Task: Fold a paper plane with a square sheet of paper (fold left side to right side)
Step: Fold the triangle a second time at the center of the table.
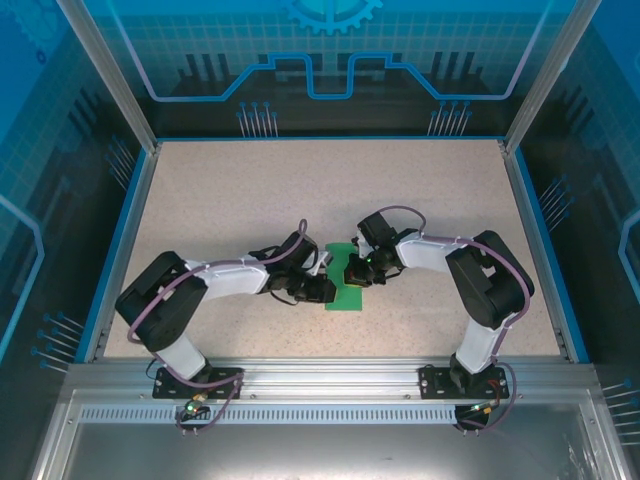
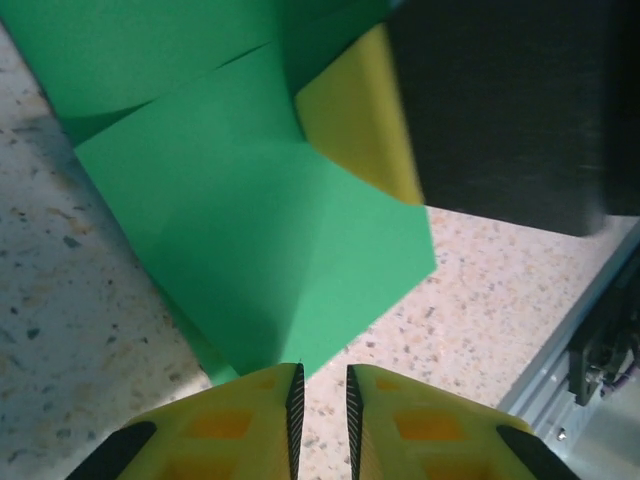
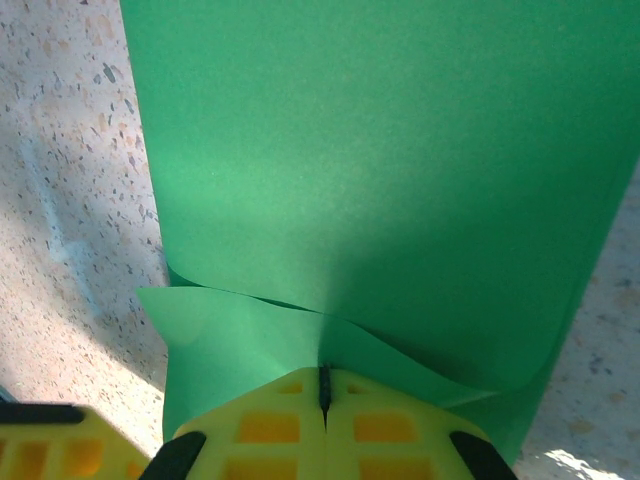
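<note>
Green, the square sheet of paper (image 3: 380, 150) lies on the table (image 3: 60, 200) ahead of our right jaws, shut and pressing down on its curled flap; our left jaws stand a slit apart at its corner.

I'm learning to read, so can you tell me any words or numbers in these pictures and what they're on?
None: no words, numbers or labels can be read.
The square sheet of paper is plain green.
The back wall has only a gear drawing and line patterns.
The table is speckled, with no print.
</note>
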You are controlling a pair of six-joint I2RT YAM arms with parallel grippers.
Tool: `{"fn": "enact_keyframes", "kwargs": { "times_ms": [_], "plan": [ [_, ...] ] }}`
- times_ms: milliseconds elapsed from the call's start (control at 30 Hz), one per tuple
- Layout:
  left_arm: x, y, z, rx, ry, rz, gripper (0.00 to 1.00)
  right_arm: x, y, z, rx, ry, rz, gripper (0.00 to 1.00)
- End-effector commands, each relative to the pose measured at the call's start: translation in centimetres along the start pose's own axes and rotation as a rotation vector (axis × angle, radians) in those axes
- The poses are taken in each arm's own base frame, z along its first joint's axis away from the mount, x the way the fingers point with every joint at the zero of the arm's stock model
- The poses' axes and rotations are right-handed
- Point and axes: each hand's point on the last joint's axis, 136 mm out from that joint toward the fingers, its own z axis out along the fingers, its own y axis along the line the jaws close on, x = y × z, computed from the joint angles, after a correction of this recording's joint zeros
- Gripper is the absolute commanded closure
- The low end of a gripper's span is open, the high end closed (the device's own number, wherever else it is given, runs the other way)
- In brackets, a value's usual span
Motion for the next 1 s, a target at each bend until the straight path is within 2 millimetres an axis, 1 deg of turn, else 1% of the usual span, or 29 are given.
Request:
{"fn": "enact_keyframes", "kwargs": {
  "times_ms": [0,100,233,333,400,467,633,867,967],
  "plan": [
    [-0.3,0.2,0.6,0.0,0.016,0.007,0.78,0.5,-1.4,0.5,0.06,0.022,0.005,1.0],
    [0.3,1.2,1.0,-0.031,0.036,-0.004,0.78,0.2,-0.8,0.2,0.037,0.007,-0.011,1.0],
    [0.9,2.3,1.3,-0.078,0.058,-0.016,0.79,-0.1,0.5,-1.2,-0.001,-0.027,-0.055,1.0],
    [1.5,2.9,1.4,-0.109,0.072,-0.014,0.79,0.2,1.1,-2.1,-0.019,-0.031,-0.08,1.0],
    [1.8,3.3,1.4,-0.128,0.08,-0.015,0.79,0.9,1.4,-2.3,-0.027,-0.01,-0.091,1.0],
    [2.3,3.7,1.5,-0.148,0.089,-0.016,0.79,1.5,1.8,-2.2,-0.04,0.009,-0.1,1.0],
    [3.3,4.7,1.9,-0.19,0.103,-0.026,0.79,2.5,2.5,-0.9,-0.042,0.053,-0.119,1.0],
    [3.7,5.4,2.3,-0.239,0.113,-0.027,0.79,2.4,3.1,0.7,-0.035,0.088,-0.132,1.0],
    [3.8,5.7,2.3,-0.263,0.12,-0.029,0.79,2.5,2.6,1.3,-0.003,0.106,-0.128,1.0]
  ]
}}
